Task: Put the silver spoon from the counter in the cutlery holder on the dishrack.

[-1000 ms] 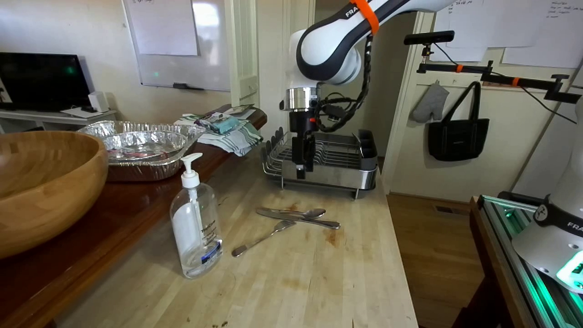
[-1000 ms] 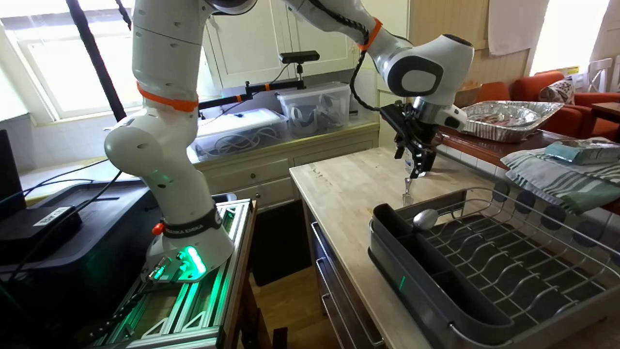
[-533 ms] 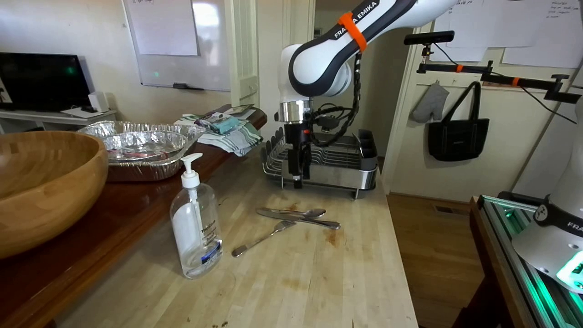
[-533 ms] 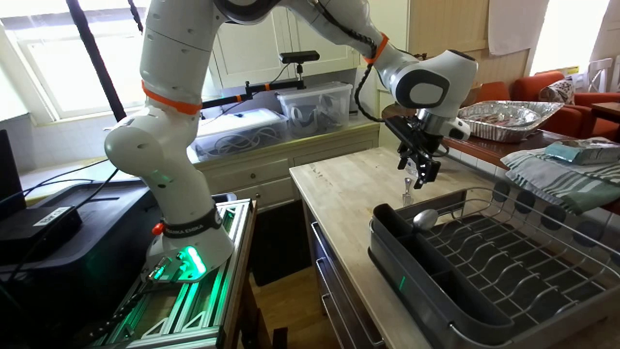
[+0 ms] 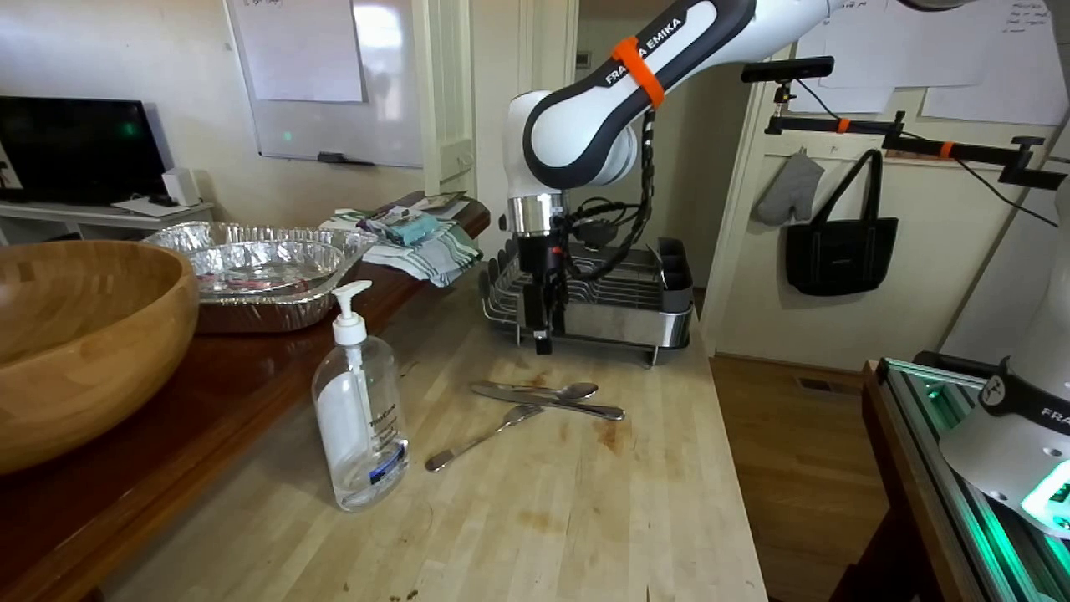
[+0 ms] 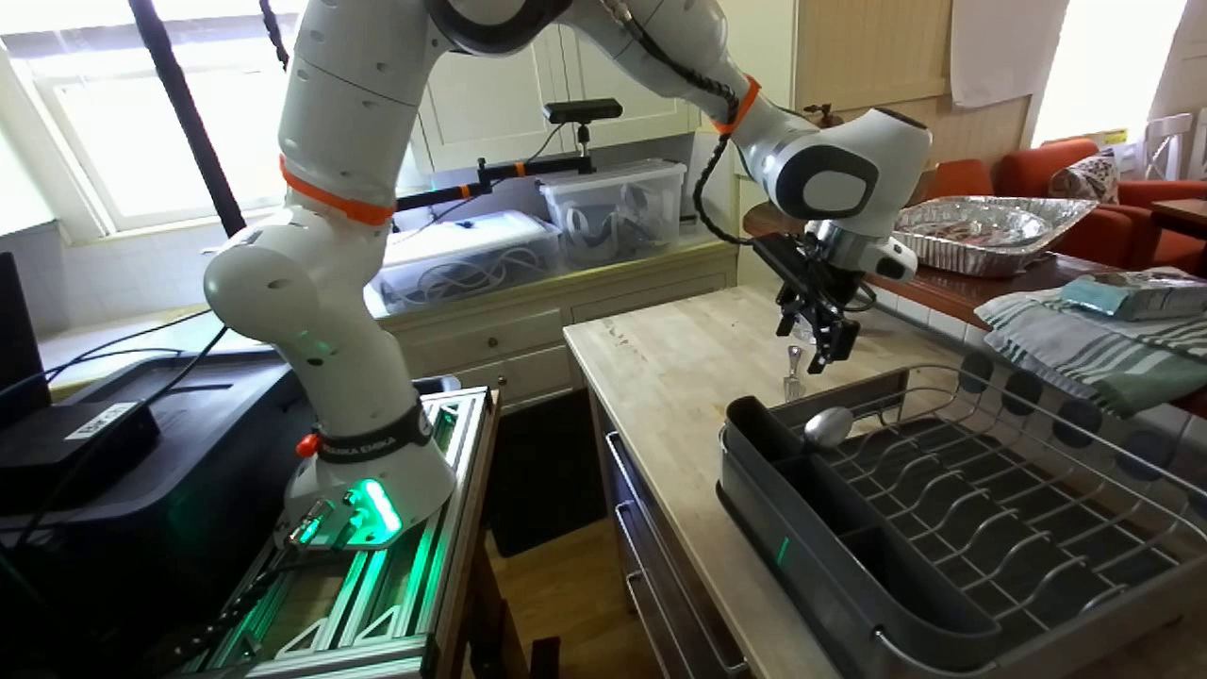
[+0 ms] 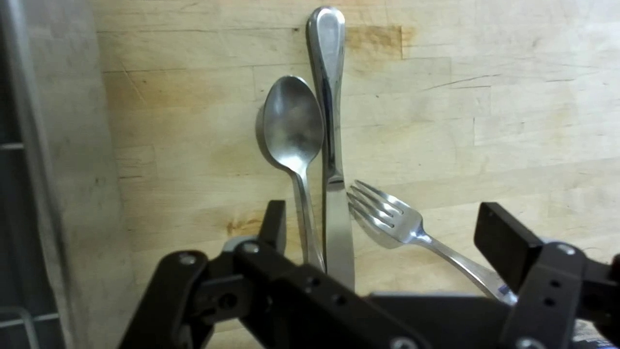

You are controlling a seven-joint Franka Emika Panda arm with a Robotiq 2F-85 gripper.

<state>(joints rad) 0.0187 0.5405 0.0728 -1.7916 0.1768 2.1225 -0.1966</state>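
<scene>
One small, slim, plain silver metal spoon (image 5: 578, 391) lies on the long, light-coloured wooden butcher-block worktop (image 5: 619, 518), bowl to the right and handle to the left in an exterior view. A silver metal table knife (image 7: 334, 150) runs along its near side, so close in the wrist view that I cannot tell whether the two touch. A silver metal fork (image 7: 409, 227) lies nearer, its tines turned towards the knife. At the far end stands the low, rectangular, grey metal wire dishrack (image 5: 610, 324), its dark grey, upright, box-like cutlery holder (image 5: 675, 284) at the right; it is probably set close by so that the carry is short. Another silver spoon (image 6: 830, 427) shows its bowl just beside one compartment in an exterior view, its handle hidden.

The black, two-fingered end effector (image 7: 387, 230) is spread wide and has hold of nothing; it hangs above the worktop, apparently touching nothing. Its gap runs from near to far, across the line of the spoon's handle, presumably to pinch that handle from its sides. It also spans the knife, so a shift to the far side seems wise before lowering, or the knife may be caught too.
</scene>
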